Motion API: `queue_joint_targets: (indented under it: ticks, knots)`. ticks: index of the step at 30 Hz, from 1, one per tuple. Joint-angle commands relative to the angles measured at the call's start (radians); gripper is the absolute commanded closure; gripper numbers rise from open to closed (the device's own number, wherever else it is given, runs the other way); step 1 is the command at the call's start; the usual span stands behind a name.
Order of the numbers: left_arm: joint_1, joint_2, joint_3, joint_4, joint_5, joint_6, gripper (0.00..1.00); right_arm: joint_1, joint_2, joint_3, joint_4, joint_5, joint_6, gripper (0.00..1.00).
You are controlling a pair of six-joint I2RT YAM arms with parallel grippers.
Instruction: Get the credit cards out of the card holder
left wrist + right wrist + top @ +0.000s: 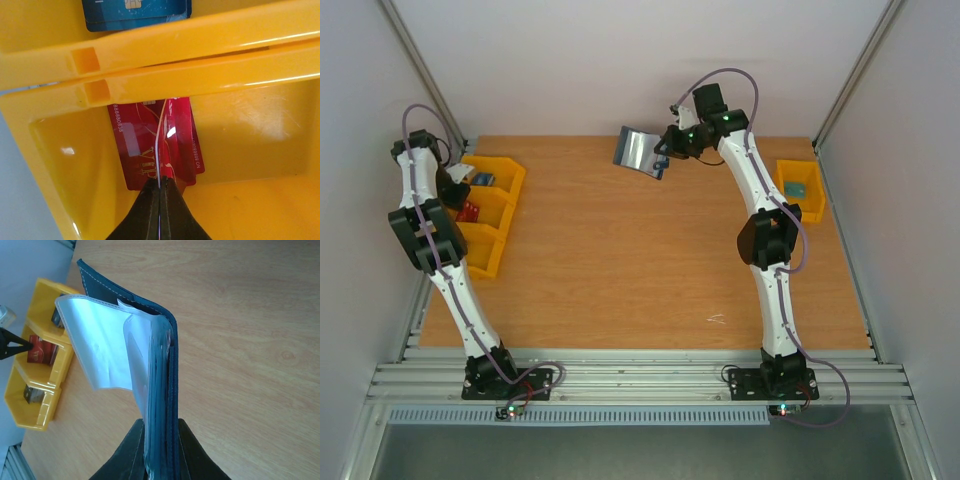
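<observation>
My right gripper (161,460) is shut on the card holder (167,365), a navy wallet held on edge above the table with its clear plastic sleeves (100,345) fanned open. From above, the card holder (640,150) hangs at the back centre, by the right gripper (666,150). My left gripper (161,187) is shut on a thin credit card (159,145), seen edge-on, with a white edge and one red face. It hangs in the middle compartment of a yellow bin (240,65), over a red VIP card (132,150). A blue card (135,12) lies in the neighbouring compartment.
The yellow bin (495,215) with its three compartments sits at the table's left edge, under the left gripper (460,190). A second, smaller yellow bin (800,190) holding something blue stands at the right edge. Grey walls close in both sides.
</observation>
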Motion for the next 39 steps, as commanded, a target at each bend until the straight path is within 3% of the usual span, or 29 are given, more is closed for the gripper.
queue_joint_targets:
  ticks: [1,9,19,22,26,29,35,39]
  knots:
    - [0.005,0.059,0.008,-0.016,-0.010,0.001,1.00,0.004,-0.019,0.042,-0.013,-0.022,-0.013,0.99]
    - [0.004,0.055,0.008,0.037,-0.023,-0.009,0.79,0.004,-0.023,0.042,-0.019,-0.020,-0.011,0.99]
    - [0.005,0.015,-0.006,0.114,-0.022,-0.039,0.74,0.004,-0.025,0.041,-0.021,-0.029,-0.014,0.99]
    - [0.004,-0.016,-0.012,0.126,0.047,-0.047,0.74,0.004,-0.025,0.041,-0.021,-0.031,-0.016,0.99]
    - [0.003,-0.102,-0.072,0.116,0.291,0.002,0.74,0.004,-0.025,0.041,-0.026,-0.034,-0.020,0.99]
    - [-0.008,-0.149,-0.133,0.087,0.394,0.081,0.75,0.004,-0.025,0.039,-0.035,-0.036,-0.023,0.99]
    - [-0.092,-0.169,-0.260,0.038,0.268,0.309,0.79,0.004,-0.025,0.039,-0.038,-0.039,-0.028,0.99]
    - [-0.102,-0.140,-0.270,0.074,0.206,0.317,0.87,0.004,-0.027,0.040,-0.045,-0.039,-0.034,0.99]
